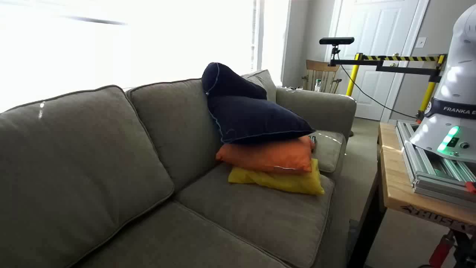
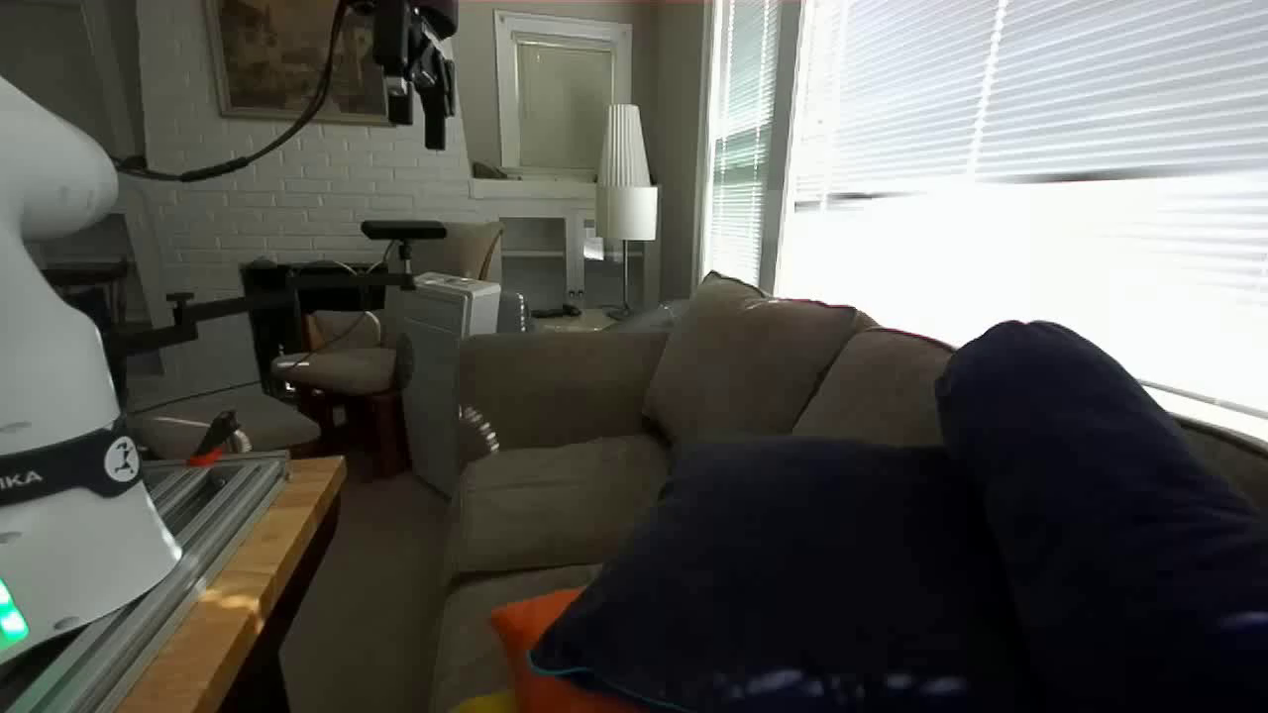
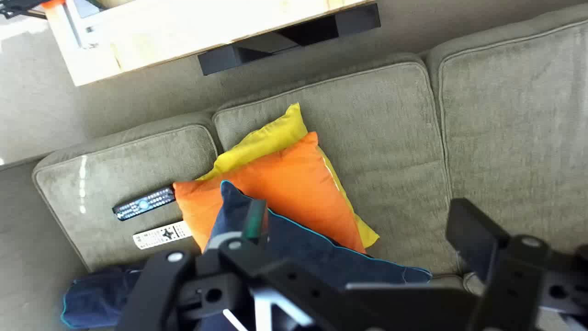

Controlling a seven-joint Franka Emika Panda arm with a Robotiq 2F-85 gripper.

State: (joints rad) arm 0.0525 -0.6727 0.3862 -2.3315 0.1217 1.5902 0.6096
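Black two-fingered gripper (image 3: pixel 358 216) hovering, jaws standing wide apart, square navy fabric pillow (image 1: pixel 260 118) lying on square orange fabric pillow (image 1: pixel 266 155), flat yellow fabric pillow (image 1: pixel 288 182) underlying.

Navy cushion (image 1: pixel 258 118), orange cushion (image 1: pixel 267 155)

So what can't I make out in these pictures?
Flatter dark blue cushion: wrist view, partly behind the gripper.
Yellow cushion: wrist view, orange cushion covers its middle.
Black remote: wrist view, markings too small to read.
Robot arm: both exterior views, cut off by the picture edge.
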